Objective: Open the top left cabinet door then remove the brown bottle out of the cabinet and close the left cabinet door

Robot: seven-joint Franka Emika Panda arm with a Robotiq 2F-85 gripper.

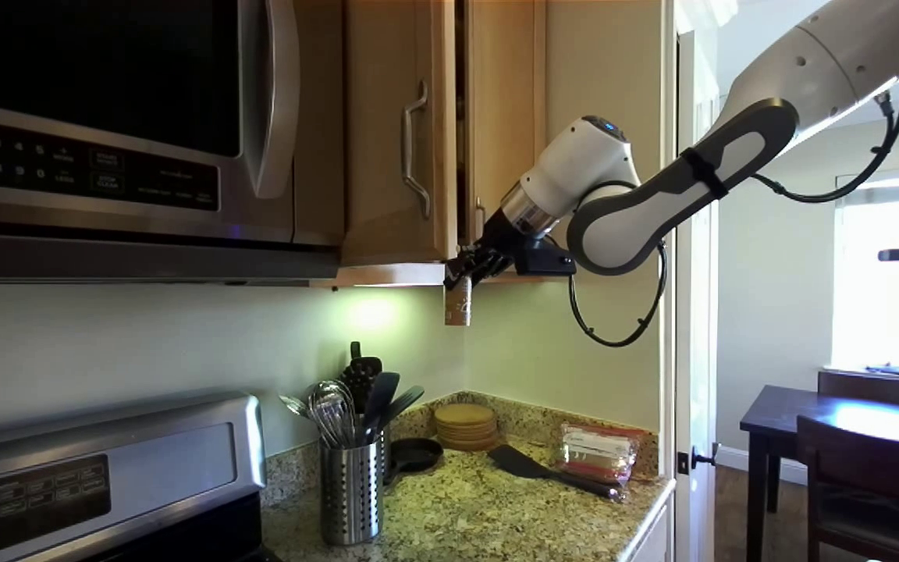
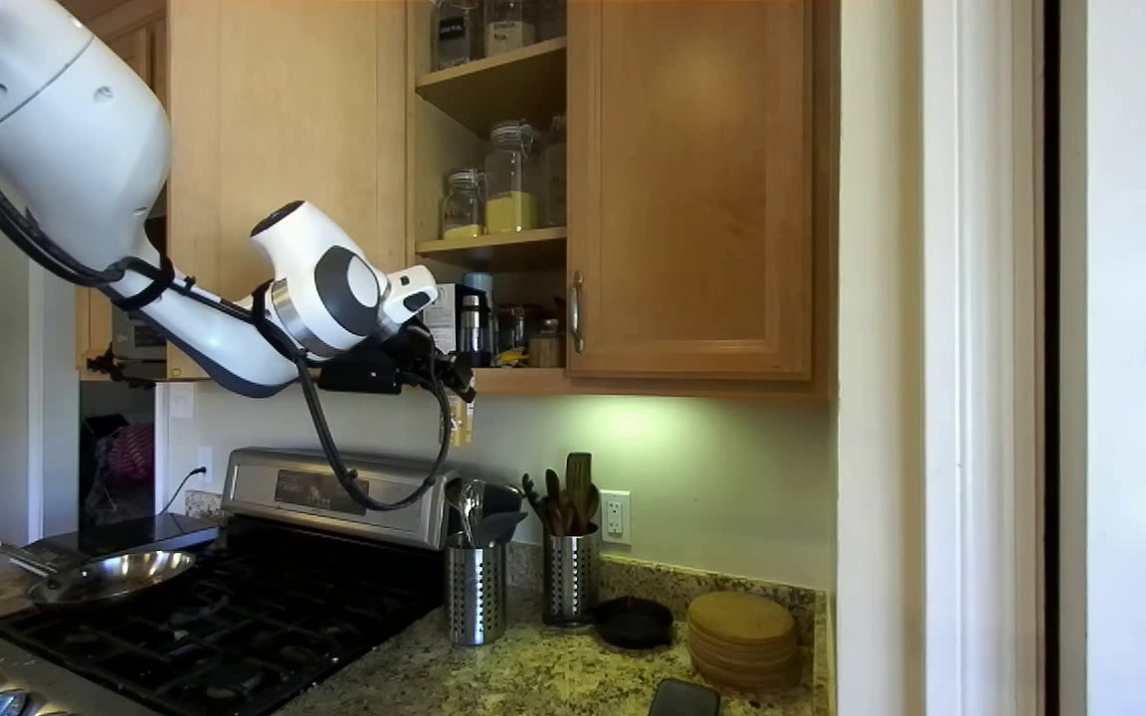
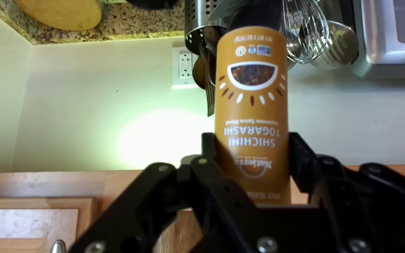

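Half closed, your pincer (image 3: 250,146) is gripping the brown bottle (image 3: 252,109); beside the pincer, the left door (image 2: 289,129) is standing open.

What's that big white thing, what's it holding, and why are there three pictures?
It's a robot arm that a person steers. Two pictures are taken from outside it; the close-up is taken from its wrist, just behind the gripper. The gripper pinches a brown bottle labelled Shichimi Togarashi, and the words appear upside down there. The top left cabinet door stands open, so in an exterior view you can see jars inside the cabinet. On the counter below are two steel utensil holders, a small black pan, a stack of round tan discs, a black spatula and a packet.
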